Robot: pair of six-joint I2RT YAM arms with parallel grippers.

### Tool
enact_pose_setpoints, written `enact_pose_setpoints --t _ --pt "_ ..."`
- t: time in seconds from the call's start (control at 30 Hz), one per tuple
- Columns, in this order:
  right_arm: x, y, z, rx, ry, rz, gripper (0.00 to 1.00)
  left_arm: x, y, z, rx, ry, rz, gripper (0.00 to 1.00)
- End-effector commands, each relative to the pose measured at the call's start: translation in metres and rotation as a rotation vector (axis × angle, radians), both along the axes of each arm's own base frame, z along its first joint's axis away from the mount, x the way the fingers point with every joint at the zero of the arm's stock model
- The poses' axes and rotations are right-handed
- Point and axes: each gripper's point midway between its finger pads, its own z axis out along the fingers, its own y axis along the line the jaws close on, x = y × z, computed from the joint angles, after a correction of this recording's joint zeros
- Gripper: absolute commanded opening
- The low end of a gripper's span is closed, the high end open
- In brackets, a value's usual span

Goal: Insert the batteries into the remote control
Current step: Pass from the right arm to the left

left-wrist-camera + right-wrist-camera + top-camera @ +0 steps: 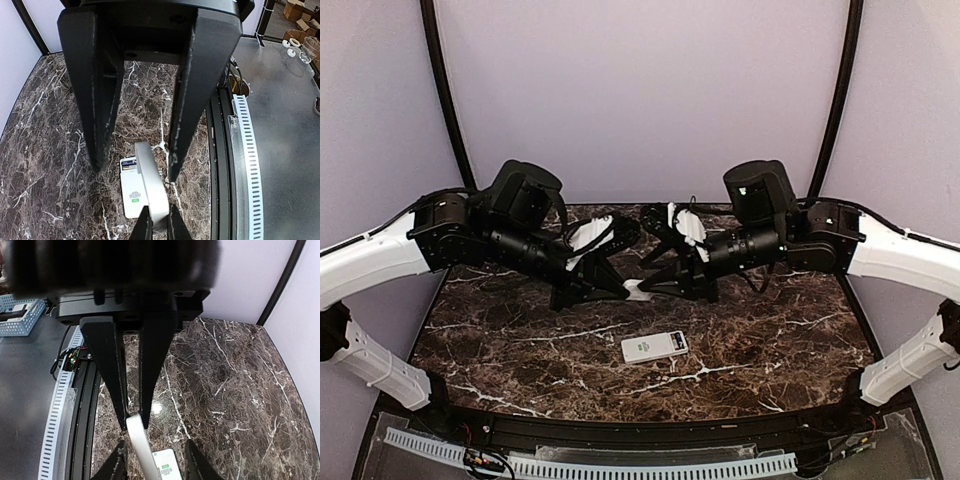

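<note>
The white remote control lies flat on the marble table, green mark up, in front of both grippers. It also shows in the left wrist view and the right wrist view. My left gripper is shut on one end of a small flat white piece, held on edge above the table. My right gripper is partly open, its fingers apart on either side of the piece's other end without touching it.
A black rail and a white perforated strip run along the table's near edge. Lilac walls close the back and sides. A blue basket and glassware stand off the table.
</note>
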Motion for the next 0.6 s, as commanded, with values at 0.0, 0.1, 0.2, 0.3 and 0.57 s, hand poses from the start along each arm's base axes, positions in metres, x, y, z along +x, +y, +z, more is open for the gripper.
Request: enact_pose_setpoints --t 0.0,0.1,0.2,0.3,0.57 --pt "-0.007 0.006 -0.002 -0.015 0.062 0.048 0.32 -0.005 0.008 0.007 -0.004 0.012 -0.002 0.0" --pt "-0.013 0.008 -0.003 -0.016 0.075 0.082 0.32 -0.004 0.008 0.008 -0.003 0.006 0.005 0.0" --pt "-0.014 0.008 -0.005 -0.022 0.082 0.088 0.25 -0.004 0.009 0.008 -0.004 0.0 0.008 0.0" --pt "-0.013 0.008 -0.007 -0.029 0.089 0.083 0.18 -0.004 0.01 0.009 -0.004 0.001 0.007 0.0" --pt "-0.007 0.003 -0.013 -0.027 0.064 0.038 0.23 -0.007 0.01 0.014 -0.028 -0.005 -0.009 0.0"
